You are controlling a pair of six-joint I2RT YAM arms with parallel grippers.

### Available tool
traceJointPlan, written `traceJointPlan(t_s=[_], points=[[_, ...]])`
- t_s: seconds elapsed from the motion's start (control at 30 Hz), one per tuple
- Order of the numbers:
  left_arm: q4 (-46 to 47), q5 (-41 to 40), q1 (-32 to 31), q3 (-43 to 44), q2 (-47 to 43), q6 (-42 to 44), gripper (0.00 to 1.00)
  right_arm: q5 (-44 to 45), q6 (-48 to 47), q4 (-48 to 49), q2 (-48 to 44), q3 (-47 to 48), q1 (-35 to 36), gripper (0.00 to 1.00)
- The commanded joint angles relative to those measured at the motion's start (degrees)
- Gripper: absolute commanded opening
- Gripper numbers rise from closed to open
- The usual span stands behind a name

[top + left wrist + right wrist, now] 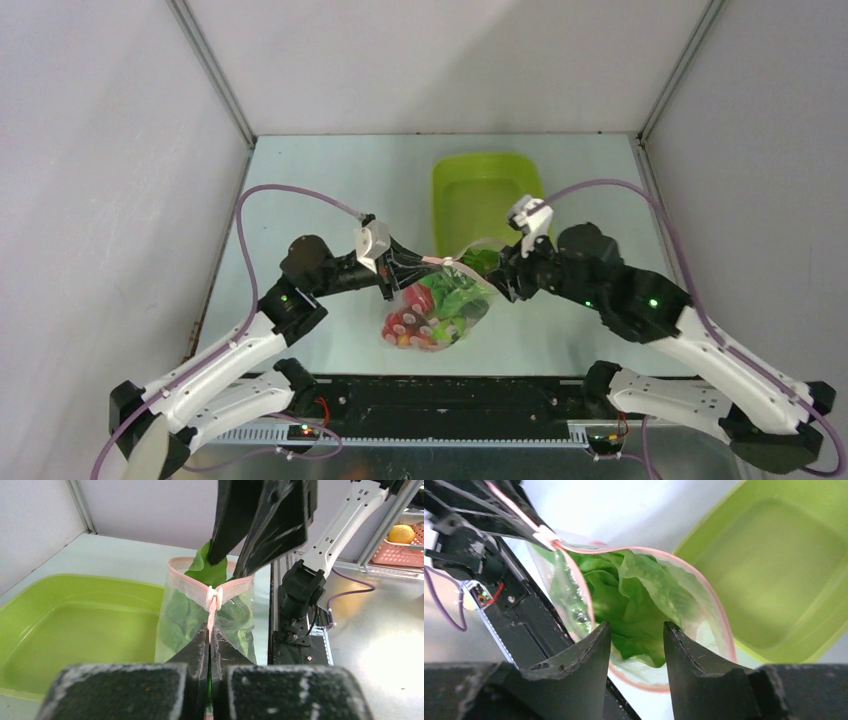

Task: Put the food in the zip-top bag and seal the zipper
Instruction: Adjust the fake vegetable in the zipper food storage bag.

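- The left hand is pressed together on the zipper, pinching the pink strip just below its white slider.
- The zip-top bag hangs from that pinch between the two arms, in the middle of the bench. Whether its bottom touches the bench cannot be told.
- The bag's mouth gapes open towards the right, and the pink strip curves round in a loop from the slider.
- The right hand sits at the right side of that mouth with its fingers spread. A leaf of green lettuce shows in the gap between them, sticking up out of the mouth.
- Nothing is clamped between those fingers. One fingertip looks close to the leaf, but contact cannot be told.
- More lettuce fills the upper part of the bag, pressed against the clear plastic.
- Lower in the bag lie red tomatoes and, at the very bottom, small red pieces too small to make out.
- The lime-green tray stands on the bench just beyond the bag, on its far side.
- The bag's right edge overlaps the tray's near rim in the top view.
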Motion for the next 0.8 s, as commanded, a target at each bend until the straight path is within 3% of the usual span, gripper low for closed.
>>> traceJointPlan(t_s=[0.0,0.13,0.37,0.6,0.77], points=[[6.65,0.6,-0.04,1.13,-1.86,-0.54,0.0,2.4,-1.31,2.5,-5.33,1.36,-0.13,0.48],[6.71,1.08,0.0,1.47,-1.48,-0.53,0.0,9.34,1.76,-0.97,-6.84,1.34,-1.38,0.43],[6.74,1.82,0.0,2.04,-0.51,-0.52,0.0,6.54,2.84,-0.29,-6.24,-0.22,-3.36,0.32],[6.71,1.75,-0.06,2.25,-0.31,-0.58,0.0,-9.53,0.9,5.0,-0.94,-1.64,-4.59,0.19],[6.68,1.13,0.02,2.18,-0.27,-0.51,0.0,-22.12,-0.86,5.77,4.59,-2.28,-4.05,0.17]])
